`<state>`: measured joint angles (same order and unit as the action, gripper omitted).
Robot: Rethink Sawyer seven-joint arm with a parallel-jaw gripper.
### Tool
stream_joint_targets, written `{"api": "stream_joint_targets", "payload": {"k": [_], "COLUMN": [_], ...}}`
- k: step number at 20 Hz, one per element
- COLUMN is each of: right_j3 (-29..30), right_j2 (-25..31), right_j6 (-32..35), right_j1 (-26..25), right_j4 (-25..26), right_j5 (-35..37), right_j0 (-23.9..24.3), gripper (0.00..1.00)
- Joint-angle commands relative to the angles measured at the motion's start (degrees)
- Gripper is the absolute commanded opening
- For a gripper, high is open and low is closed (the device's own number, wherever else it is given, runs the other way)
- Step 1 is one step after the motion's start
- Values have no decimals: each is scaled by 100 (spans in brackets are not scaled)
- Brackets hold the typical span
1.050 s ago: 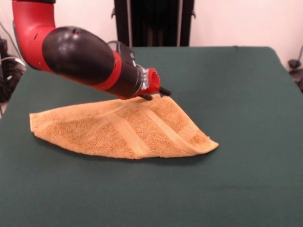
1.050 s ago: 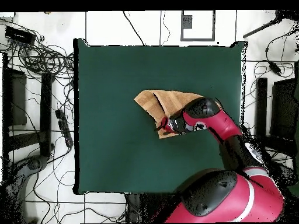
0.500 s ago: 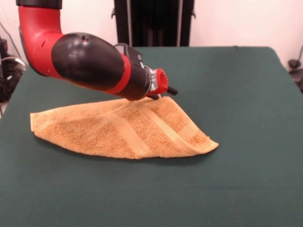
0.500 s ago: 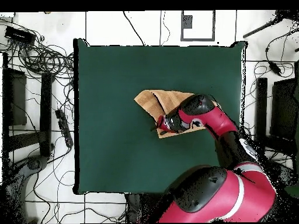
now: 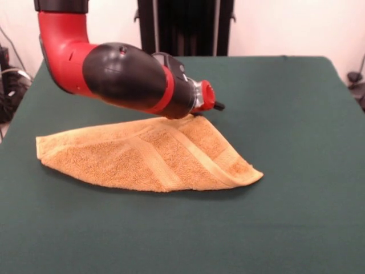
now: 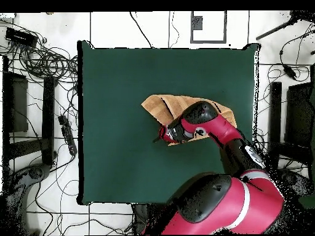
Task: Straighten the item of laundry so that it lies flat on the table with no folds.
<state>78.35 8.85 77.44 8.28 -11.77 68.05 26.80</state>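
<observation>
From my station I saw the towel (image 5: 154,157) lying near the middle of the table (image 5: 285,114), folded over itself into a rough triangle rather than spread flat. In the front view its long edge ran from a blunt corner at the left to a pointed corner at the lower right, and a flat woven band crossed the upper layer diagonally. The arm (image 5: 122,74) reached in low from the upper left of that view, its red and black wrist slanting down toward the towel's far peak. The gripper (image 5: 214,107) sat right at that peak, its dark tip poking out just beyond the red collar, close over the cloth's raised edge. I could not tell whether it was open or closed, or whether it had any cloth pinched, since the wrist hid most of it. In the overhead view the gripper (image 6: 161,136) pointed toward the picture's left, at the towel's (image 6: 163,104) edge, with the arm covering much of the cloth behind it. The green felt around the towel lay smooth.
</observation>
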Motion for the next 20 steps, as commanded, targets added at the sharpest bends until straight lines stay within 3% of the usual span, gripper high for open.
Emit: {"api": "stream_joint_targets", "payload": {"k": [1,7,12,20], "right_j3": [137,-529,-939,-1847], "right_j2": [60,-223,-580,-1633], "right_j6": [738,1040,1673,2838], "right_j1": [-364,-4,412,518], "right_j4": [296,382,343,419], "right_j5": [-769,-678,-322,482], "right_j0": [-284,-410,-822,-1704], "gripper": [100,100,100,100]}}
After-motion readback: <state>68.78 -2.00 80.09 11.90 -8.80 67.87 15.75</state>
